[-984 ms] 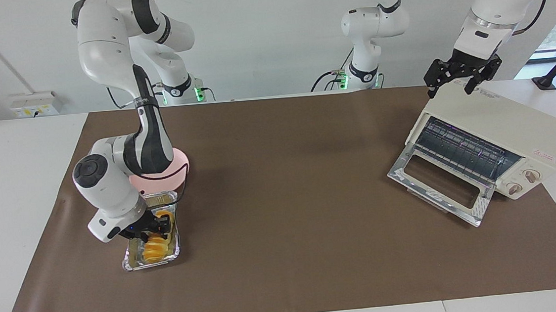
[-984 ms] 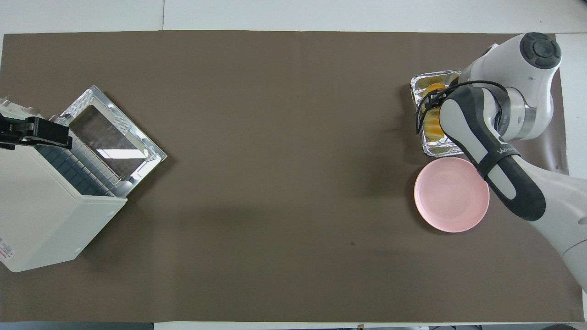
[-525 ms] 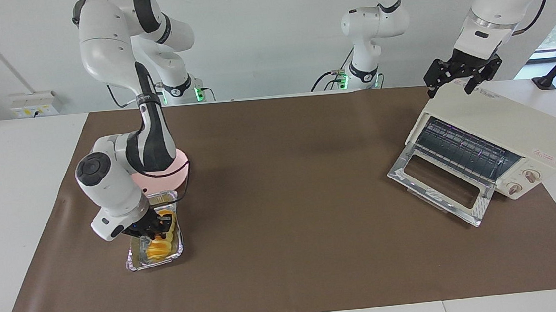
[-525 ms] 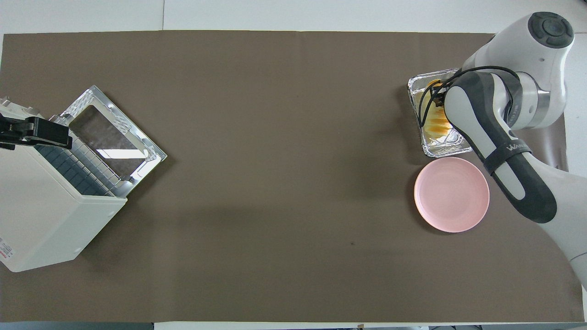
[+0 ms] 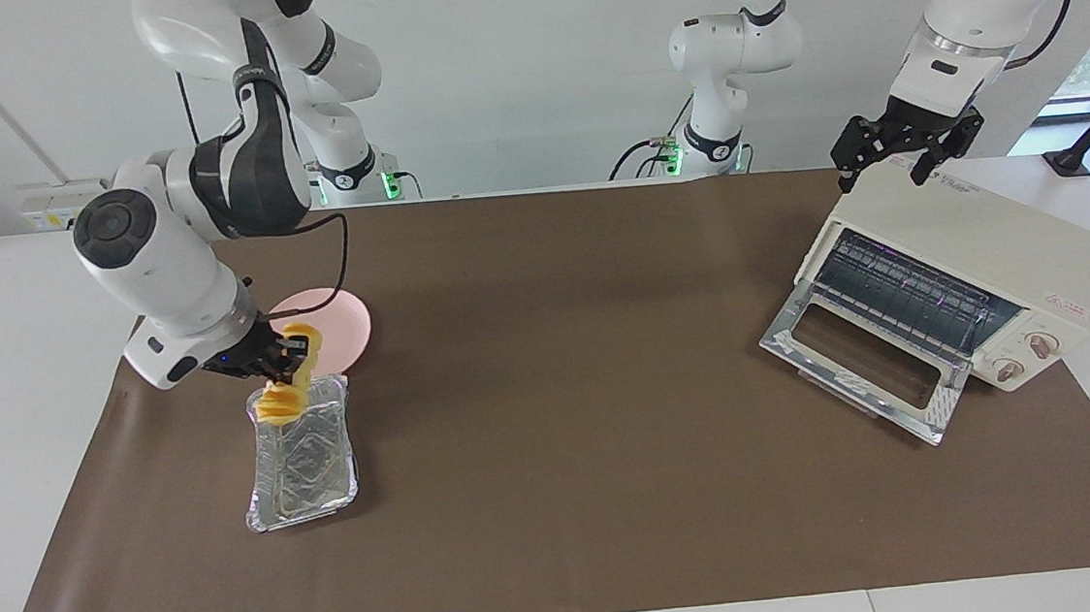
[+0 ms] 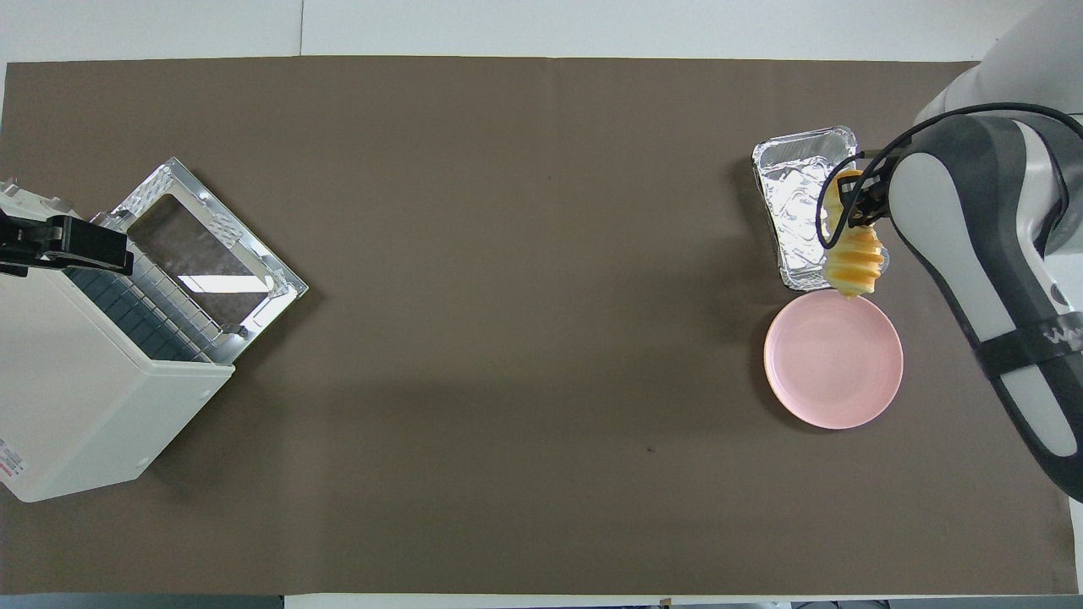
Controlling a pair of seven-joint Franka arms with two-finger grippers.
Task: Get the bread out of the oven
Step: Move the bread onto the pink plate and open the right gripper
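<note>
The bread point(image 5: 280, 401), a ridged yellow-orange loaf, hangs in the air with my right gripper point(image 5: 289, 357) shut on its upper end. It hangs over the end of the silver foil tray point(image 5: 304, 476) that lies nearest the pink plate point(image 5: 344, 328). From overhead the bread point(image 6: 853, 258) overlaps the tray's point(image 6: 791, 190) rim beside the plate point(image 6: 833, 359). The cream oven point(image 5: 987, 237) stands at the left arm's end of the table with its glass door point(image 5: 860, 359) folded down. My left gripper point(image 5: 905, 159) waits open over the oven's top.
The foil tray holds nothing now. A wire rack point(image 5: 904, 292) shows inside the oven point(image 6: 85, 397), whose open door point(image 6: 203, 254) juts out over the brown mat point(image 5: 558, 344). The left gripper point(image 6: 63, 245) shows as a dark bar above the oven.
My right gripper closed on the bread in the foil tray and lifted it out, carrying it up and toward the pink plate. The left arm has not moved.
</note>
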